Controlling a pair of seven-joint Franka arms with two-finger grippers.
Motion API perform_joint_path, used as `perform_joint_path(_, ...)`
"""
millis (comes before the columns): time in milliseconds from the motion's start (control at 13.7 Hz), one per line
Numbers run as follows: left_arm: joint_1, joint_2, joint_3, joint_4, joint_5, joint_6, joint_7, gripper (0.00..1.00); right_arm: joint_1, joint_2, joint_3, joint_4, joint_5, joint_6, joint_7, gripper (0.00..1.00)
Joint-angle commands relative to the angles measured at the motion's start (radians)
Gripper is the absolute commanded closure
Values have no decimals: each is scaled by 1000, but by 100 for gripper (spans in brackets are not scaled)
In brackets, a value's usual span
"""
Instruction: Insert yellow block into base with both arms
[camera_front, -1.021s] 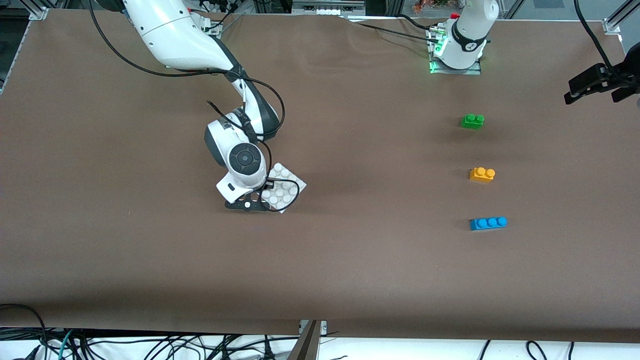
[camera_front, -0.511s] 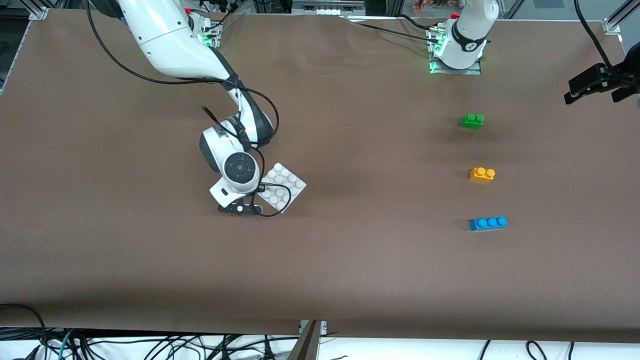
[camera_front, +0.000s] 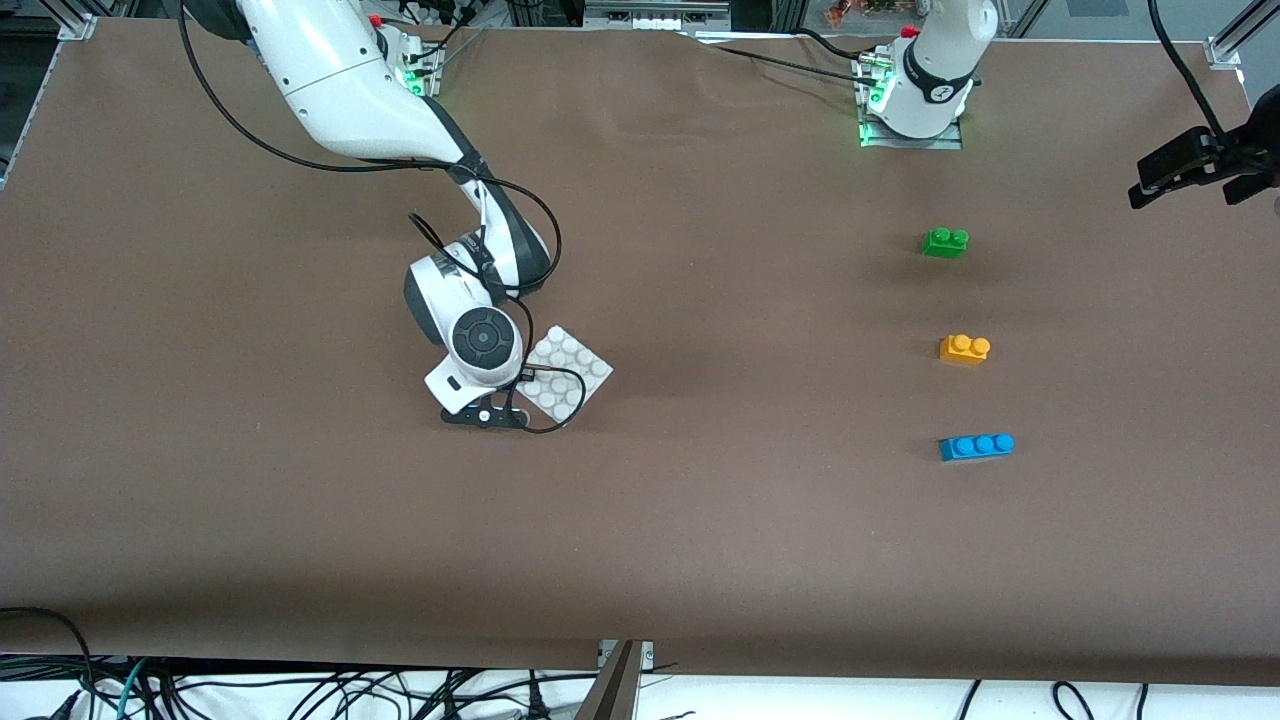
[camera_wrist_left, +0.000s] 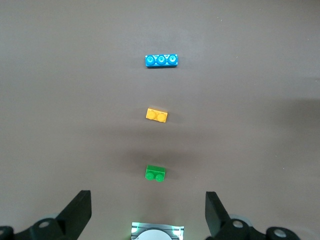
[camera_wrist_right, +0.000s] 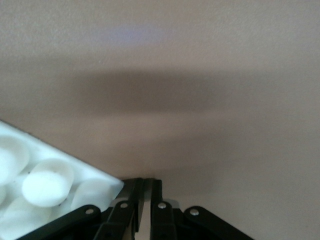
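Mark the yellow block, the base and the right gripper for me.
yellow block (camera_front: 964, 349): front view, on its side face below the two studs.
base (camera_front: 572, 371): front view, on its studded top.
right gripper (camera_wrist_right: 148, 206): right wrist view, between the shut fingertips at the base's corner.

The front view looks down across the whole table (camera_front: 700, 520); the left wrist camera looks down from high up, sharing the three bricks; the right wrist camera sits close above the base (camera_wrist_right: 45, 185).
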Motion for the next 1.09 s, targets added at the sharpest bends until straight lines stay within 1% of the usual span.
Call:
perform_joint_path(0, 2, 0, -3, 12, 2, -12, 9, 0, 4, -17, 7, 5, 20, -63, -16, 86)
perform_joint_path(146, 2, 0, -2, 12, 2, -12, 9, 0, 4, -18, 7, 7, 22, -78, -10, 86)
perform_joint_path(292, 2, 0, -2, 12, 2, -12, 9, 0, 3, -17, 7, 7, 26, -66, -3, 86)
perform_joint_path(511, 2, 0, -2, 12, 2, -10, 9, 0, 3, -8, 7, 20, 28, -26, -3, 86)
perform_joint_path(656, 2, 0, -2, 12, 2, -12, 9, 0, 3, 0, 7, 21, 66, 10, -4, 86)
perform_joint_path(1021, 2, 0, -2, 12, 2, -12, 9, 0, 4, 14, 7, 21, 68, 58, 7, 86)
